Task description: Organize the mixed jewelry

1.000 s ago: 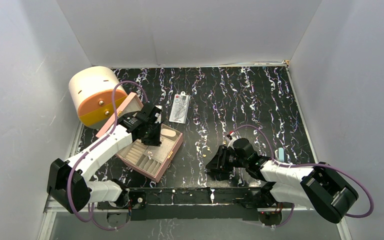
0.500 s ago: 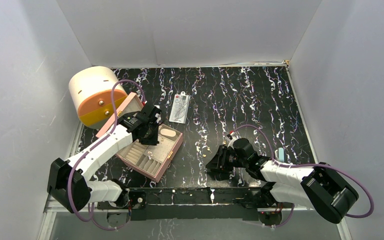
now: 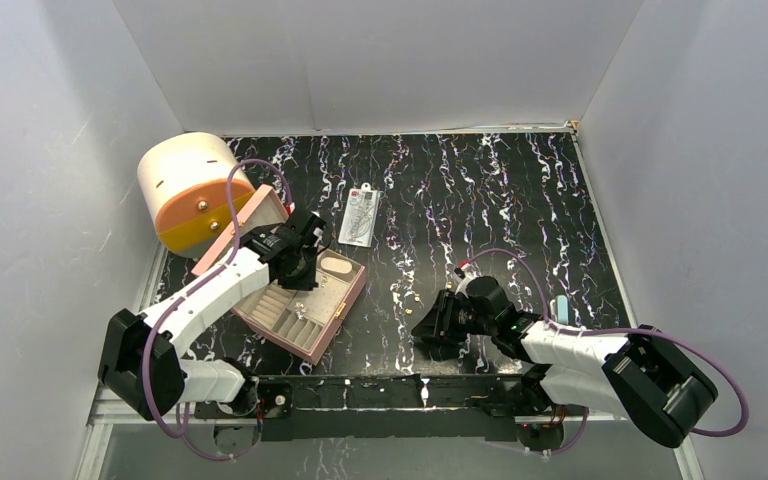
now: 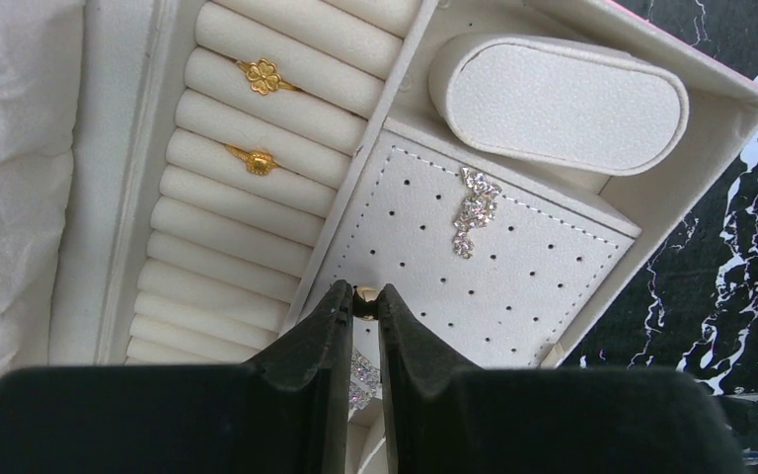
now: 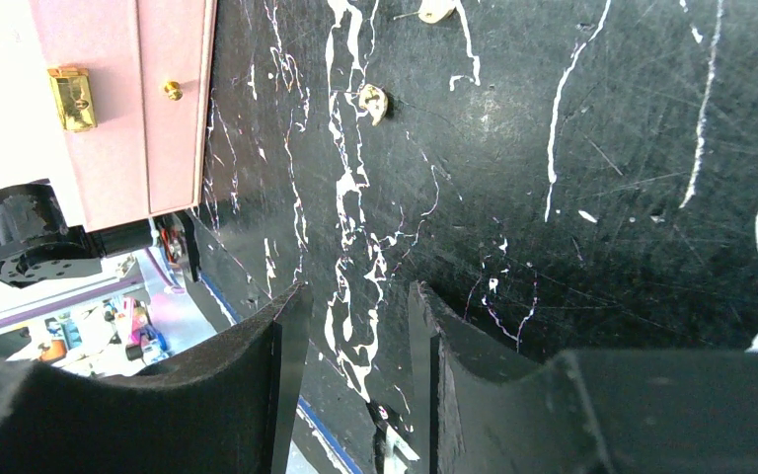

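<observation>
The pink smooth box [image 3: 340, 318] lies open on the left. My left gripper [image 3: 303, 272] hangs over it and is shut on a tiny gold stud [image 4: 365, 295], just above the white perforated panel [image 4: 543, 267]. A sparkly silver piece [image 4: 474, 209] lies on that panel. Two gold rings [image 4: 262, 75] sit in the ring rolls. My right gripper [image 3: 430, 328] is open and empty, low over the black table near its front edge. Loose gold studs [image 3: 415, 298] lie on the table ahead of it, and two also show in the right wrist view [image 5: 373, 101].
A cream and orange cylinder [image 3: 190, 190] stands at the back left behind the box lid. A clear packet with a white card [image 3: 360, 218] lies beyond the box. A small light-blue block [image 3: 560, 305] sits at the right. White walls close in three sides.
My left wrist has shifted slightly left and back over the box, still holding the stud. The right arm has not moved.
</observation>
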You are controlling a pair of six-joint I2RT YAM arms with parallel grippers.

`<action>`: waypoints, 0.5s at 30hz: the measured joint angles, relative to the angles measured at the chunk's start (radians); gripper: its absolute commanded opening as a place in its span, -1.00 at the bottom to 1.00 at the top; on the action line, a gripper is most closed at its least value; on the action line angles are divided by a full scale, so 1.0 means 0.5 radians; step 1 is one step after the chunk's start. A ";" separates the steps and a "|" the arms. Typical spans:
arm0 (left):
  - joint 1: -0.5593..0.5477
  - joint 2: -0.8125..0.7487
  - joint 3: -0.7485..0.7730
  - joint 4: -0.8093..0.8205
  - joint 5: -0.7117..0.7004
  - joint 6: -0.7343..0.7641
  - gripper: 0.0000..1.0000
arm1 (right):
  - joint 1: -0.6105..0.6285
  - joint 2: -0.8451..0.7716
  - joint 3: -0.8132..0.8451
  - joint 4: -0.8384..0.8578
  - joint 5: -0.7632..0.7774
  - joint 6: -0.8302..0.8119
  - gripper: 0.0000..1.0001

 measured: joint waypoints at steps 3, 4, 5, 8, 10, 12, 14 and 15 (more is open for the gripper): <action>0.000 0.001 0.000 0.005 -0.017 -0.001 -0.88 | 0.000 0.000 0.000 0.000 0.000 -0.002 0.01; 0.000 0.001 0.000 0.006 -0.022 -0.001 -0.88 | 0.000 0.000 0.000 0.000 0.000 -0.002 0.01; 0.000 0.001 0.000 0.007 -0.030 -0.002 -0.88 | 0.000 0.000 0.000 0.000 0.000 -0.002 0.01; 0.000 0.003 0.000 0.006 -0.049 -0.007 -0.88 | 0.000 0.000 0.000 0.000 0.000 -0.002 0.01; 0.000 0.005 0.000 0.006 -0.052 -0.008 -0.88 | 0.000 0.000 0.000 0.000 0.000 -0.003 0.01; 0.000 0.005 0.000 0.007 -0.053 -0.013 -0.88 | 0.000 0.000 0.000 0.000 0.000 -0.005 0.01; 0.000 0.005 -0.002 0.008 -0.054 -0.014 -0.88 | 0.000 0.000 0.000 0.000 0.000 -0.008 0.01; 0.000 0.005 -0.005 0.009 -0.055 -0.014 -0.88 | 0.000 0.000 0.000 0.000 0.000 -0.009 0.01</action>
